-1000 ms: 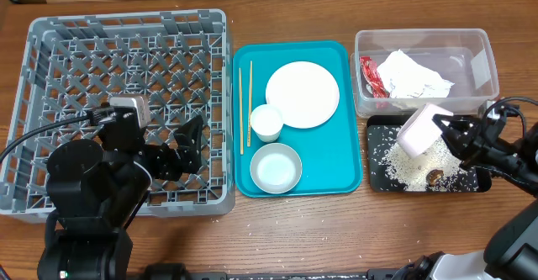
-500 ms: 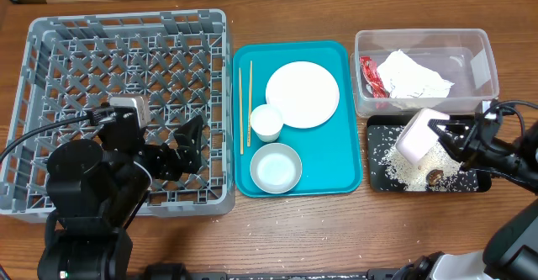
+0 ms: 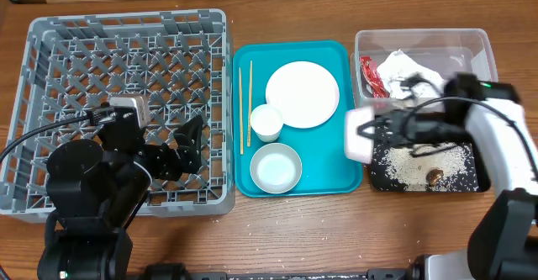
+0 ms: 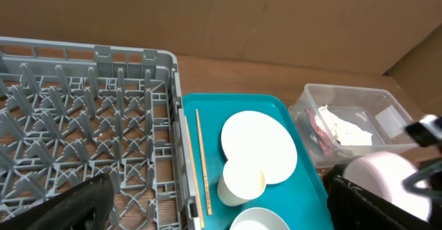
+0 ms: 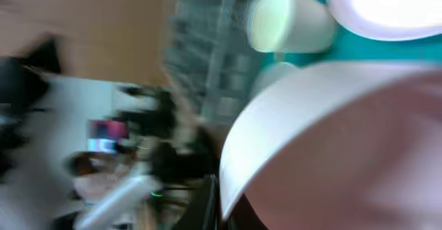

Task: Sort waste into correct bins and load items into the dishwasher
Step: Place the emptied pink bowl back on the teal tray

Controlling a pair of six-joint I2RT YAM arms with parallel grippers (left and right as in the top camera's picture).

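right claw [image 3: 376,133] clamped on a small pale round bowl [image 3: 359,135], tipped sideways between teal plastic serving tray [image 3: 329,182] and shallow black rectangular tray [image 3: 371,177] | left claw [image 3: 192,144] spread wide above large grey plastic dish rack [image 3: 50,29] | step, i judge: loading bowl | next: i must set it down on the teal tray

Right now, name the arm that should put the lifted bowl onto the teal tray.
Right. The right end effector is shut on the bowl, which hangs at the right edge of the teal tray. The left end effector is open and empty, over the front of the rack.
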